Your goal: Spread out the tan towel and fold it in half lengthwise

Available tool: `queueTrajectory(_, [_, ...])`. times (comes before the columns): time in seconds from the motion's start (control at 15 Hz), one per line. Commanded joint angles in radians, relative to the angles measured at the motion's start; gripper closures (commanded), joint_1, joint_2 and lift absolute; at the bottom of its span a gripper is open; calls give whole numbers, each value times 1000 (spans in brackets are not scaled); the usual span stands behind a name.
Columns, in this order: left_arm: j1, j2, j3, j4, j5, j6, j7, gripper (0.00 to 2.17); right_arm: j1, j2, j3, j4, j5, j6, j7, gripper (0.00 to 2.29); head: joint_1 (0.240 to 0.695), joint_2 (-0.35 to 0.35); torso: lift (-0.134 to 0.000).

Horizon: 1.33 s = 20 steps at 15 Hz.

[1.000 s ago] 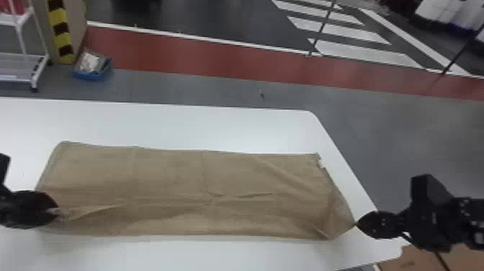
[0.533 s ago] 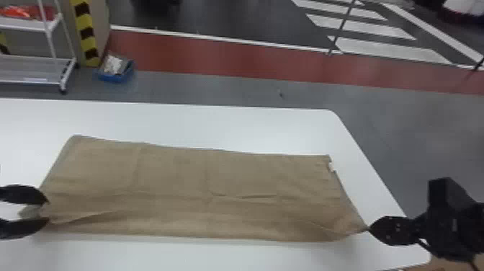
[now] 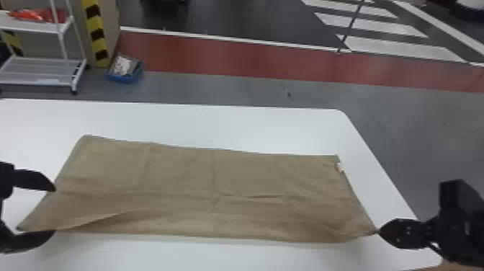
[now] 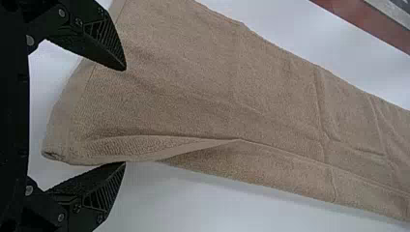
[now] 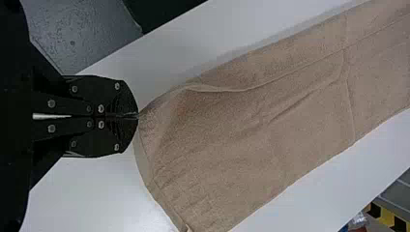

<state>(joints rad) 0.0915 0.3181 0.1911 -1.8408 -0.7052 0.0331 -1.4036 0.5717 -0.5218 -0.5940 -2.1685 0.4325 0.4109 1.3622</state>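
In the head view the tan towel (image 3: pixel 216 191) lies as a long strip across the table, its near layer slightly rumpled. My left gripper (image 3: pixel 54 210) stands open at the towel's near left corner, a finger on either side of it. The left wrist view has the towel (image 4: pixel 217 96) between and beyond the gripper (image 4: pixel 124 116), the corner loose. At the near right corner, my right gripper (image 3: pixel 380 232) is shut on the towel. The right wrist view confirms this: the gripper (image 5: pixel 137 116) pinches the tip of the towel (image 5: pixel 251 130).
The white table (image 3: pixel 216 122) extends around the towel, with its right edge close to my right gripper. On the floor behind stand a white shelf cart (image 3: pixel 43 72) and a blue bin (image 3: pixel 126 70) beside a striped post (image 3: pixel 94 32).
My left gripper has opened and let go of the towel's near left corner. The head view has shifted, with the scene moving rightward. My right gripper keeps its hold.
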Motion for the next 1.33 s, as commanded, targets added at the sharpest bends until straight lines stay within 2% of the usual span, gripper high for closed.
queueTrajectory(0.0, [-1, 10, 2, 0, -5, 0, -23, 265, 2, 0, -3, -1, 0, 3, 5, 1420, 695, -247, -120])
queueTrajectory(0.07, [1, 13, 2, -2, -8, 0, -40, 272, 2, 0, -3, -1, 0, 3, 5, 1420, 695, -246, -120])
queueTrajectory(0.13, [7, 18, 4, -2, -10, -3, -49, 367, 0, -1, -4, -1, 0, 3, 5, 1420, 695, -245, -120])
queueTrajectory(0.27, [8, 24, 5, 0, -10, -3, -69, 751, 0, -1, -4, -1, 0, 6, 5, 1423, 695, -244, -120])
queueTrajectory(0.4, [7, 27, 5, 5, -14, -3, -83, 1285, 0, -1, -4, -1, 0, 6, 5, 1420, 695, -243, -120])
queueTrajectory(0.47, [2, 30, 4, 6, -17, -3, -97, 1355, -1, -1, -4, -1, -1, 6, 5, 1420, 695, -242, -120])
queueTrajectory(0.73, [-13, 42, 25, -2, -11, 0, -147, 1382, -10, -4, -47, 4, -29, 6, 5, 1420, 695, -238, -120])
queueTrajectory(0.8, [-18, 45, 36, -3, -7, 0, -169, 1629, -18, -4, -66, 7, -40, 9, 5, 1420, 695, -238, -120])
queueTrajectory(0.87, [-19, 49, 42, -11, -5, 0, -170, 1676, -29, -7, -81, 18, -52, 9, 5, 1420, 695, -239, -120])
queueTrajectory(1.07, [-46, 58, 45, -21, 7, -3, -176, 1676, -92, -14, -96, 72, -89, 43, -17, 1420, 695, -248, -120])
queueTrajectory(1.27, [-118, 56, 22, -26, 10, 6, -176, 1676, -174, -26, -63, 131, -95, 116, -37, 1423, 695, -262, -120])
